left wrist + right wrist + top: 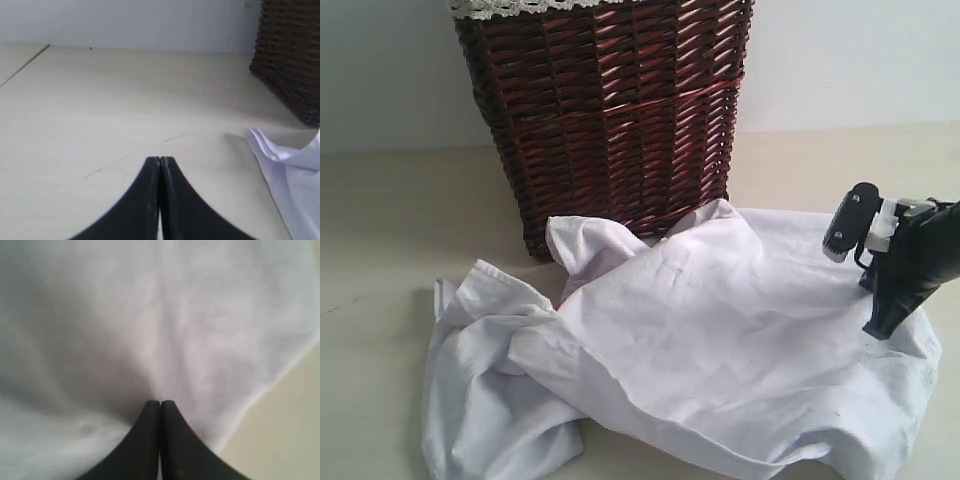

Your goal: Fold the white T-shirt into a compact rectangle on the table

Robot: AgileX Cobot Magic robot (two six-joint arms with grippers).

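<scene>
Obs.: white T-shirt (720,330) lies crumpled across the lower middle and right of the exterior frame on the table (380,230). Its upper edge touches the foot of the wicker basket (610,110), and a bunched part trails to the lower left.

Right gripper (878,330), at the right edge, points down onto the shirt's right side near its border. In its wrist view the jaws are pressed together, and creases run in toward the tips, so a pinch of cloth looks caught.

Judgement: it holds near an edge so that side can be drawn out flat before any fold.

Left gripper (160,159): jaws fully closed on nothing, over bare table, the shirt's edge off to frame right. Probably waiting its turn.

Patch and neck tag not visible.
</scene>
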